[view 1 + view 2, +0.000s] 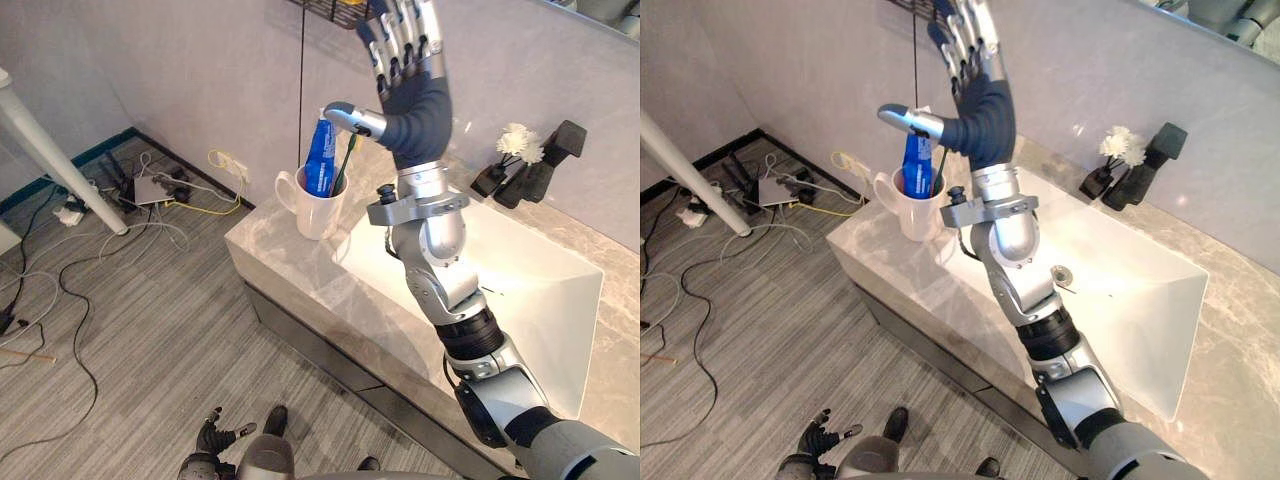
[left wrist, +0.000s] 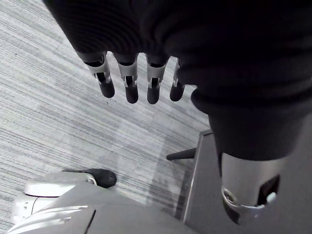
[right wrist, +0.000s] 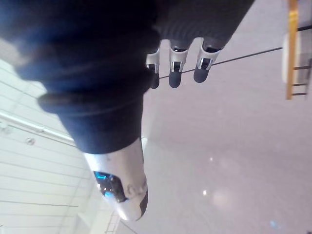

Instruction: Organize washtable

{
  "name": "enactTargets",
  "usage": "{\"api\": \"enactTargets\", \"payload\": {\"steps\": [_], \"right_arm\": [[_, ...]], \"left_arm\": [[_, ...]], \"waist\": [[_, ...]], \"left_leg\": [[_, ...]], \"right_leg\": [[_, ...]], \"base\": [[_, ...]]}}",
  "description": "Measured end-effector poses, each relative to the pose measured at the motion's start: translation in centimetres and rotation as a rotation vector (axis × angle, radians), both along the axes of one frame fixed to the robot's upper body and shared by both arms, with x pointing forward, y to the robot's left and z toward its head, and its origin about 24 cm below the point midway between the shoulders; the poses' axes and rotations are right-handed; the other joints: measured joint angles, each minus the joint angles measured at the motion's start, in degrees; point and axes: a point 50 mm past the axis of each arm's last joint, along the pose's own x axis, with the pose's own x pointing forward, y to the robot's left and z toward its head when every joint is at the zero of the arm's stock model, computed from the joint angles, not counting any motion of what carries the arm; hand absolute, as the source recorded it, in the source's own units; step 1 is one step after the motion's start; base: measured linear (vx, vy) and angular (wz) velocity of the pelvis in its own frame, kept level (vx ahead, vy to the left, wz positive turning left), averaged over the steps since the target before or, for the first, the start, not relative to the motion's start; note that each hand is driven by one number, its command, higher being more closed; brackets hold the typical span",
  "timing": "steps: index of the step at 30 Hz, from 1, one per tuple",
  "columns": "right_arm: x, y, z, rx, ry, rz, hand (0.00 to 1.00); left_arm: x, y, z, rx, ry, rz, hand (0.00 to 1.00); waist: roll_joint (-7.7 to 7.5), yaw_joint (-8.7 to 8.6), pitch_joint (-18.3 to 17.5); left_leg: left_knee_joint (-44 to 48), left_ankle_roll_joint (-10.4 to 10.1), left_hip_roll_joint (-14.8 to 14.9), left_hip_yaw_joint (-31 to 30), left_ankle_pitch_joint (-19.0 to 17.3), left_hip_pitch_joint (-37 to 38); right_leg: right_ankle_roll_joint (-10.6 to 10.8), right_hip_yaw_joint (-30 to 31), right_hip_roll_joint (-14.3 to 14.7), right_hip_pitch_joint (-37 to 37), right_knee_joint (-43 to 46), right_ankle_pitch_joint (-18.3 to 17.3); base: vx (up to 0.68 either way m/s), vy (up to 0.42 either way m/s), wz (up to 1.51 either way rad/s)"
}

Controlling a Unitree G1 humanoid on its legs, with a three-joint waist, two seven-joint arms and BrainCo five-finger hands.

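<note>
A white mug (image 1: pixel 315 208) stands at the left corner of the marble washtable (image 1: pixel 300 275). In it stand a blue toothpaste tube (image 1: pixel 322 160) and a green-handled toothbrush (image 1: pixel 346 160). My right hand (image 1: pixel 415 100) is raised above and just behind the mug, open, fingers straight and pointing up the wall. Its thumb reaches out over the tube's top; I cannot tell if it touches. In the right wrist view the right hand's fingers (image 3: pixel 176 68) hold nothing. My left hand (image 1: pixel 215 435) hangs low over the floor, fingers (image 2: pixel 129 85) relaxed and empty.
A white sink basin (image 1: pixel 545 300) is sunk into the counter right of the mug. A black vase with white flowers (image 1: pixel 518 143) and a black faucet stand at the back wall. A wire shelf (image 1: pixel 335 12) hangs above. Cables and a power strip (image 1: pixel 150 187) lie on the floor by a white table leg (image 1: pixel 60 165).
</note>
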Motion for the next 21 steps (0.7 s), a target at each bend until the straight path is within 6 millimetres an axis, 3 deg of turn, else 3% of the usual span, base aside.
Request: {"api": "enactTargets", "payload": {"steps": [8, 9, 10, 12, 15, 21], "right_arm": [[-3.9, -11.1, 2.7, 0.121, -0.235, -0.411, 0.0], [-5.1, -13.8, 2.7, 0.166, -0.271, -0.519, 0.0], [-5.4, -14.3, 2.7, 0.178, -0.275, -0.539, 0.0], [-7.7, -18.3, 2.1, 0.245, -0.299, -0.709, 0.0], [-11.0, -22.4, 0.9, 0.326, -0.317, -0.909, 0.0], [-14.7, -28.1, -4.1, 0.42, -0.104, -1.246, 0.0]], "left_arm": [[-1.1, -0.3, -0.4, -0.013, 0.03, 0.006, 0.0], [-1.3, -0.5, -0.5, -0.02, 0.037, 0.005, 0.0], [-1.4, -0.5, -0.5, -0.022, 0.04, 0.006, 0.0], [-1.9, -0.7, -0.7, -0.039, 0.061, 0.012, 0.0], [-2.2, -0.9, -0.9, -0.068, 0.066, 0.037, 0.0], [-2.8, -0.8, -1.0, -0.085, 0.069, 0.101, 0.0]], "waist": [[1.49, -3.47, -3.02], [2.03, -4.2, -3.37], [2.14, -4.49, -3.49], [2.92, -6.15, -4.9], [3.99, -8.18, -6.15], [4.53, -12.17, -8.44]], "left_leg": [[-1.26, 0.06, 0.42, 3.59, -0.05, 0.8], [-2.02, 0.07, 0.66, 4.66, -0.04, 1.5], [-2.09, 0.07, 0.67, 4.79, -0.04, 1.59], [-2.21, 0.25, 0.76, 5.92, -0.29, 1.66], [-2.25, 0.45, 0.81, 7.36, -0.68, 1.66], [-2.3, 0.45, 0.95, 10.13, -1.41, 1.83]], "right_leg": [[0.07, 3.94, 0.02, -2.06, -0.06, 0.88], [0.07, 5.01, 0.17, -2.14, -0.06, 1.03], [0.07, 5.14, 0.19, -2.18, -0.06, 1.04], [0.08, 6.35, 0.21, -3.15, -0.01, 1.07], [0.03, 7.98, 0.28, -4.13, 0.02, 1.19], [0.03, 10.97, 0.43, -5.72, 0.03, 1.47]], "base": [[0.01, 0.006, -0.27], [0.0, -0.006, -0.34], [-0.02, -0.006, -0.29], [-0.02, 0.0, -0.25], [0.0, 0.002, -0.28], [0.01, 0.001, -0.27]]}}
